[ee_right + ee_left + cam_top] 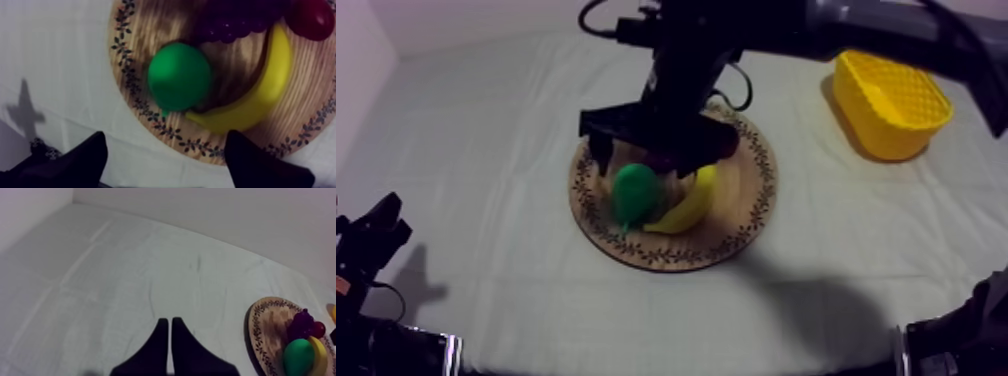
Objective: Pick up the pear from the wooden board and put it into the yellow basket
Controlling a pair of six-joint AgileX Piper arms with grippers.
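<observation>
Shows the pear (180, 76) lying on the wooden board (150, 30), just beside the banana (260, 95): green, smooth, plump. Hangs the right gripper (165, 145) over the board's rim, fingers spread wide and empty, pear just ahead between them, stem end pointing back at them. Rests the left gripper (167, 324) well off the board, fingers closed together.
</observation>
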